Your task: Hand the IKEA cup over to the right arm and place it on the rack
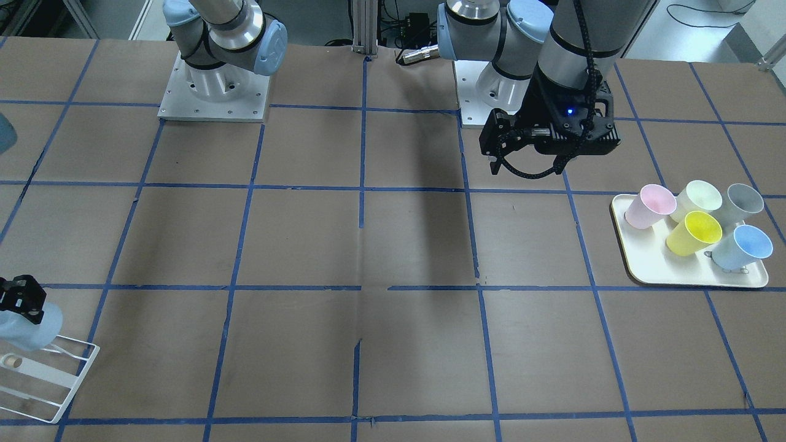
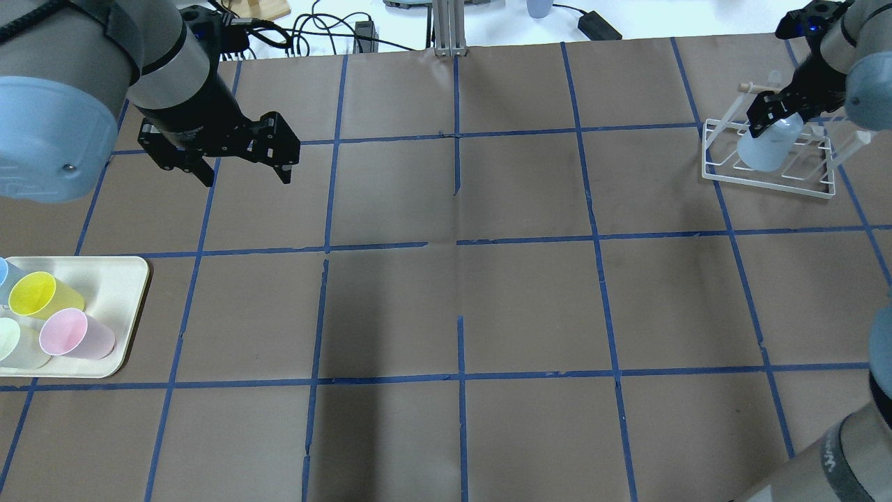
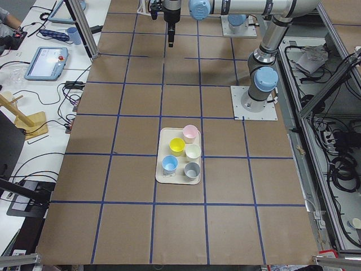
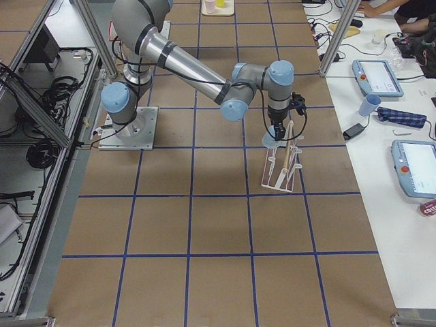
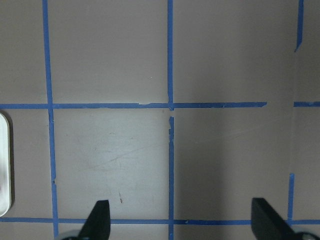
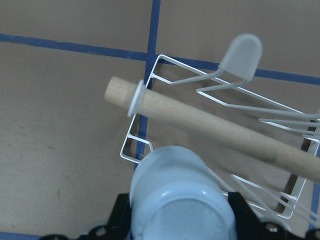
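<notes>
The IKEA cup (image 2: 762, 148) is pale sky-blue and is bottom-up, tilted, over the near-left end of the white wire rack (image 2: 801, 183). My right gripper (image 2: 772, 115) is opening around the cup. In the right wrist view the cup (image 6: 177, 192) sits between the black fingers, beside the rack's wooden rod (image 6: 210, 132) and above its wire frame (image 6: 135, 150). The front view shows the cup (image 1: 34, 331) over the rack (image 1: 52, 387). My left gripper (image 2: 245, 174) is open and empty, hovering over bare table far from the rack; its fingers (image 5: 97, 222) show spread wide.
A cream tray (image 1: 688, 276) at the table's left side holds pink (image 1: 648, 205), yellow (image 1: 697, 232), pale green, grey and greyer blue-inside (image 1: 743, 245) cups. The tray also shows in the overhead view (image 2: 129, 286). Blue tape lines grid the brown table.
</notes>
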